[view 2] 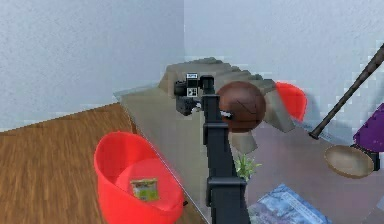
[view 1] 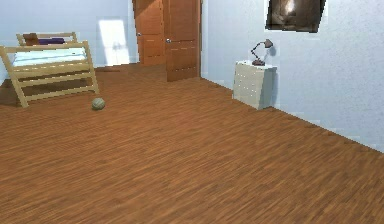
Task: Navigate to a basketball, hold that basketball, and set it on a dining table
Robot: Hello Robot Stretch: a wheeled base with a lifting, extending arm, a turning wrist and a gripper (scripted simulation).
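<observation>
We saw the claw (view 2: 184, 98) at the far end of the dark square arm (view 2: 218, 150), over the grey-brown counter (view 2: 158, 112). We could not tell how far the claw was open. We also could not tell whether it held anything, since the counter and a grey stepped block (view 2: 222, 70) lay behind it.

The dark brown round basketball (view 2: 243, 107) sat just right of the claw, hard against the arm's right side. We could not tell if it rested on the counter or hung clear.

- **Right of the claw, past the ball:** a red rounded chair (view 2: 293, 98), a dark slanted stick (view 2: 352, 92) and a tan wooden bowl shape (view 2: 350, 161).
- **Below the claw, right of the arm:** a small green plant (view 2: 244, 165) and a blue patterned flat item (view 2: 285, 205).
- **Below-left of the claw:** a second red rounded chair (view 2: 122, 160) with a small greenish box (view 2: 146, 188) in it.

In the forward view we noted:

- a wooden-framed bed (view 1: 50, 68)
- a small grey-green ball (view 1: 98, 103) on the wood floor (view 1: 190, 160)
- a brown door (view 1: 168, 35)
- a white nightstand (view 1: 254, 84) with a desk lamp (view 1: 262, 52)
</observation>
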